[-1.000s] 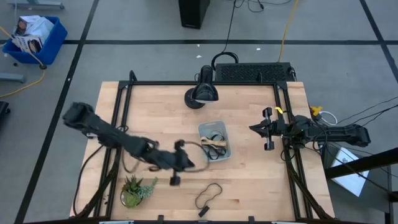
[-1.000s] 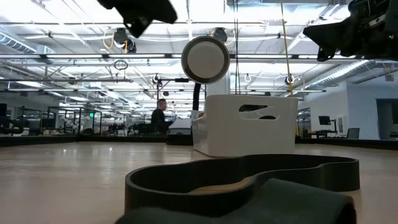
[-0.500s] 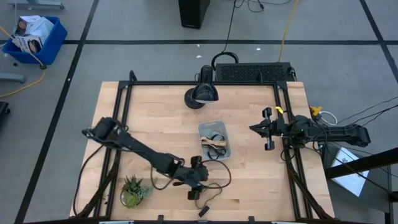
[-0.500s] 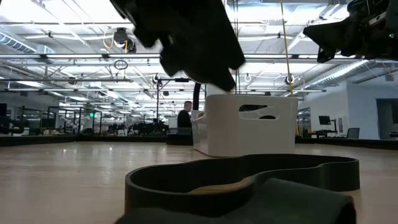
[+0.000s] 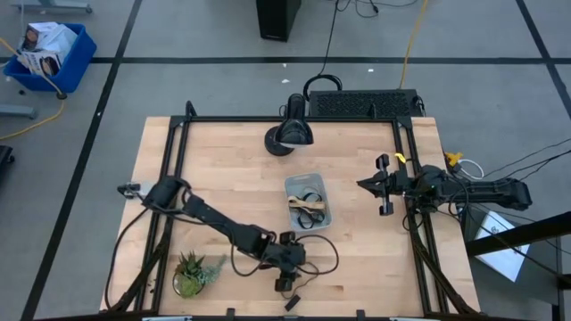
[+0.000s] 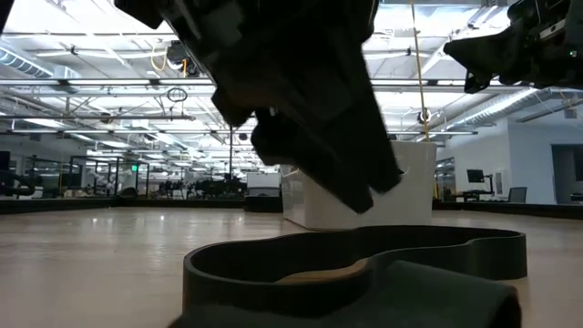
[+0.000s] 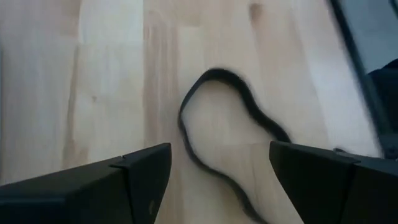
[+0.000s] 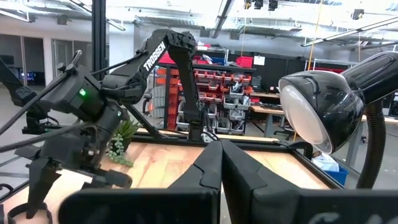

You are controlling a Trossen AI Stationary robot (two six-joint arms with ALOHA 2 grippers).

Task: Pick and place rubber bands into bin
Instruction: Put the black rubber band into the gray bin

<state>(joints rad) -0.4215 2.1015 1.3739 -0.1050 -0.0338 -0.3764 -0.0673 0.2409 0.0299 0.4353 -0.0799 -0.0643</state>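
Note:
A black rubber band (image 7: 186, 124) lies flat as a loop on the wooden table near its front edge; it fills the foreground of the low view (image 6: 364, 255). My left gripper (image 7: 219, 180) hovers open just above it, one finger on each side of the loop, and shows near the front centre in the high view (image 5: 285, 275). The bin (image 5: 308, 201), a clear shallow tray, sits at the table's middle with black and tan bands in it. My right gripper (image 5: 384, 185) waits shut at the right side, above the table.
A black desk lamp (image 5: 290, 134) stands at the far edge behind the bin. A small potted plant (image 5: 192, 273) sits at the front left, beside my left arm. A small dark object (image 5: 290, 304) lies at the front edge. Bare wood lies between the bin and my right gripper.
My left gripper has swung from just left of the bin toward the table's near edge and come down over the black rubber band. In the low view it has grown from a small shape at the top to a mass hanging right above the band.

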